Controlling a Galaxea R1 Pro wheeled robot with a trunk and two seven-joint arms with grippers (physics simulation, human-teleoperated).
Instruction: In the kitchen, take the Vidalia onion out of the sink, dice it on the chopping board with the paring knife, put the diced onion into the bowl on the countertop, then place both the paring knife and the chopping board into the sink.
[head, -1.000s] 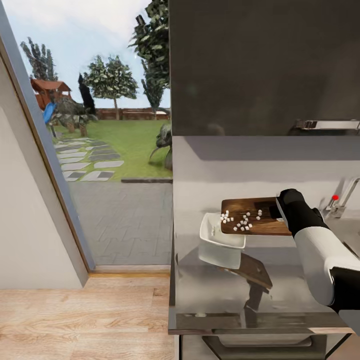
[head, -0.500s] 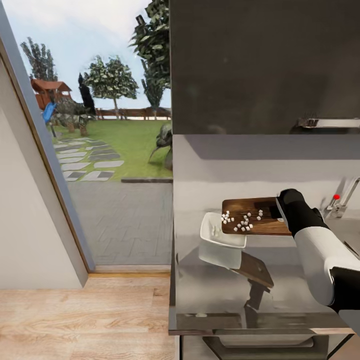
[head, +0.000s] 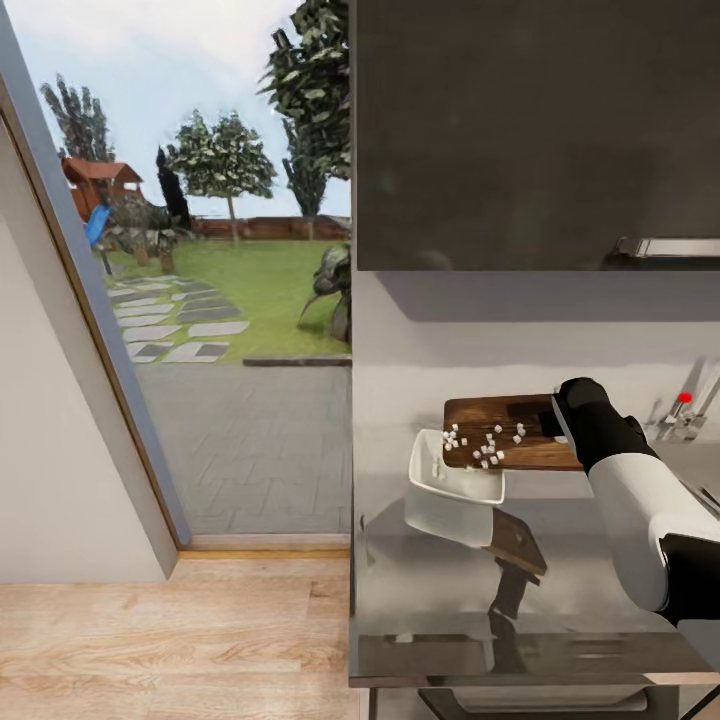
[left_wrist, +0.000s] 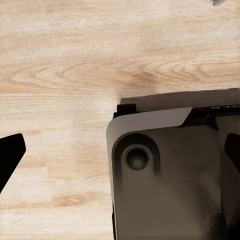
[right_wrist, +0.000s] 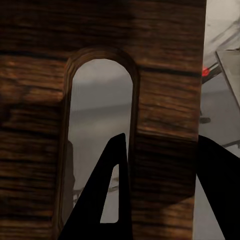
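Note:
My right gripper (head: 558, 420) is shut on the handle end of the dark wooden chopping board (head: 500, 430) and holds it above the countertop (head: 440, 600). In the right wrist view one finger (right_wrist: 112, 192) passes through the board's handle slot (right_wrist: 100, 135), and the board (right_wrist: 165, 100) lies between both fingers. Several white cubes of diced onion (head: 485, 446) lie near the board's free end, which overhangs the white bowl (head: 440, 488). The sink's tap with its red knob (head: 684, 399) stands at the far right. My left gripper (left_wrist: 120, 155) hangs open over the wooden floor.
A dark wall cabinet (head: 530, 130) hangs above the counter. The counter's end edge (head: 352, 560) drops to wooden floor (head: 170, 640) on the left, beside a glass door onto a garden. My robot's dark base (left_wrist: 165, 175) lies under the left gripper.
The whole view has shifted slightly, so the camera moved. The board now overlaps the bowl a little more. The cubes remain on the board.

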